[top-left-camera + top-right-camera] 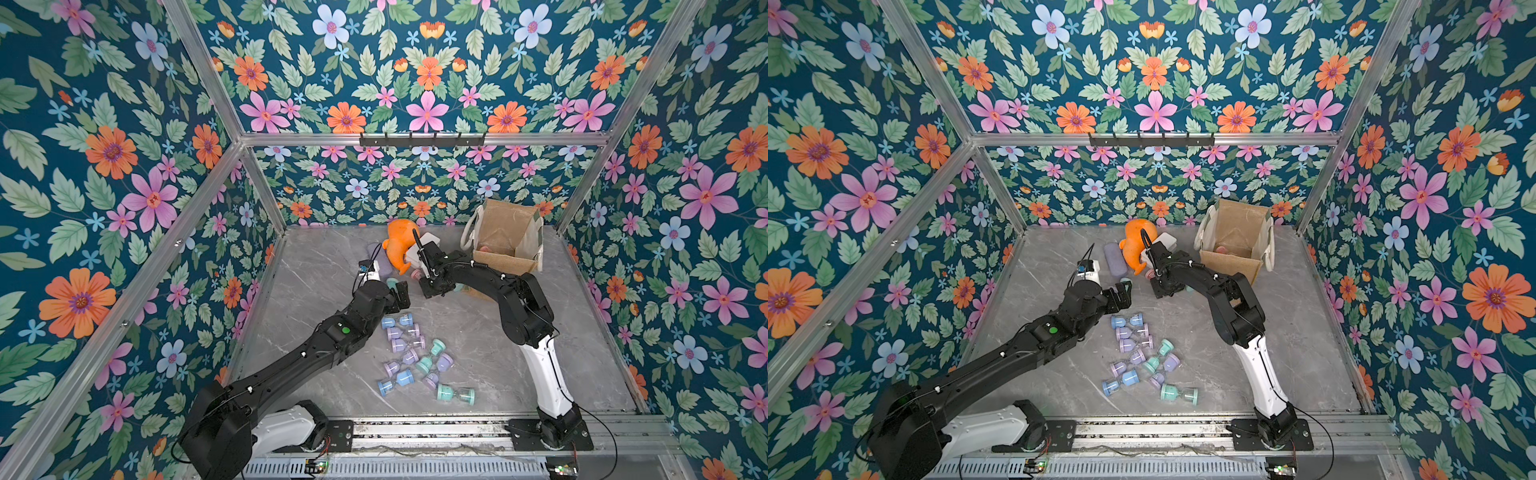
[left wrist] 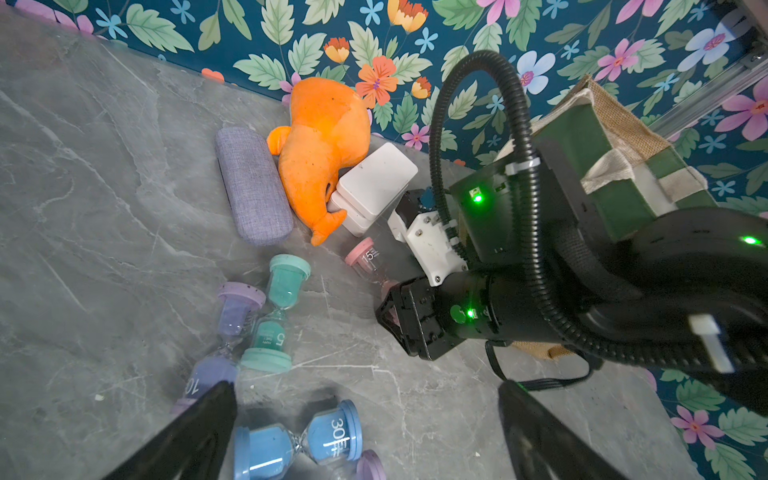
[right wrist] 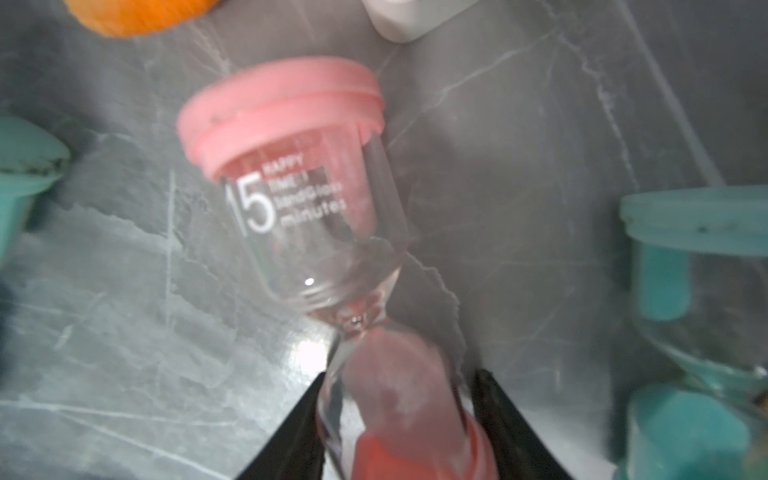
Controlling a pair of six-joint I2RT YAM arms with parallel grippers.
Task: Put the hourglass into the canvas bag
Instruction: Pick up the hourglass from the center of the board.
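Grab step, by the look: right gripper (image 3: pixel 399 374) pinches black jaws on lower bulb of pink-capped clear glass hourglass (image 3: pixel 286 124), lying sideways on grey marbled table (image 1: pixel 478 353) at 12 o'clock, near orange plush toy (image 2: pixel 324 141) and white plastic box (image 2: pixel 376 178). Bulb grip probably because neck is too thin. Boxy tan jute canvas bag (image 1: pixel 503 262) stands mouth-up at 2 o'clock from it: short carry. Left gripper (image 2: pixel 365 384) hangs jaws apart, empty, over pastel hourglass pile (image 1: pixel 411 357) near centre.

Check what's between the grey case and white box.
The orange plush toy lies between grey case and white box; clearest in the left wrist view.
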